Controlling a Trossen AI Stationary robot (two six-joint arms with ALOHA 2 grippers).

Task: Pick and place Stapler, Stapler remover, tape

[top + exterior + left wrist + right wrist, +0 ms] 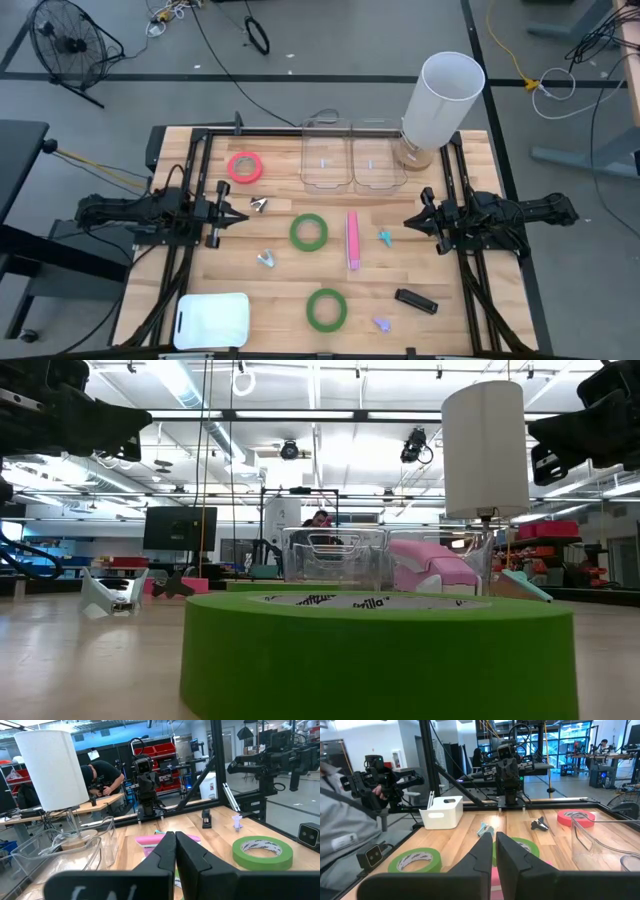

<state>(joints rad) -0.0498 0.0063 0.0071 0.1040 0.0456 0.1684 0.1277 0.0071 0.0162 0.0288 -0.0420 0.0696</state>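
Tape rolls [309, 231] mid-table between arms.

A white cylinder [443, 97] stands at the bench [270, 290] back edge, beside two clear bins [352, 157]; a white tray [212, 320] sits near front-left.

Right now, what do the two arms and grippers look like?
Both arms are dark, near-black, mounted at opposite table edges. The left gripper and right gripper each end in two tapered, wedge-shaped black fingers. Dark cables trail along the arm bases. No markings are legible.
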